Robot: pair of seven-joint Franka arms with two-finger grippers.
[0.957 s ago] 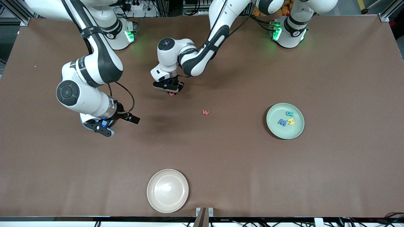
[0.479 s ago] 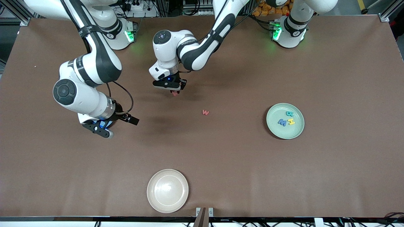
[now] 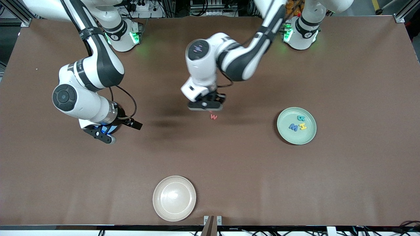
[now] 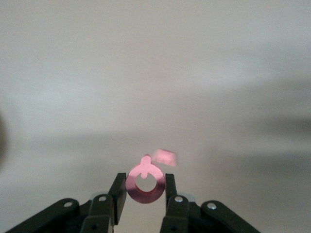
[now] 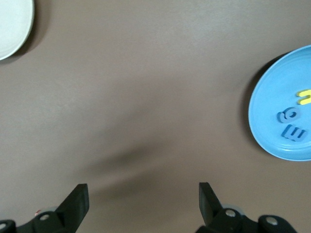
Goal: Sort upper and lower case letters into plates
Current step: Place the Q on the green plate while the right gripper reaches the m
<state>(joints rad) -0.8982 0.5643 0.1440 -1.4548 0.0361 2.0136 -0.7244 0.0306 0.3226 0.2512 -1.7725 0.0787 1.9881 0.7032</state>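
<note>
Front view: left claw hangs over the red letter w on the table; three letters lie in the mint plate. Left wrist view: its fingers clench a pink round letter. Right wrist view: right claw waits with jaws wide apart; the blue plate holds three letters.

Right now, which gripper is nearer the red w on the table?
Left. The left gripper, shut on a pink letter, is almost directly over the red w. The right gripper waits open, well off toward the right arm's end.
</note>
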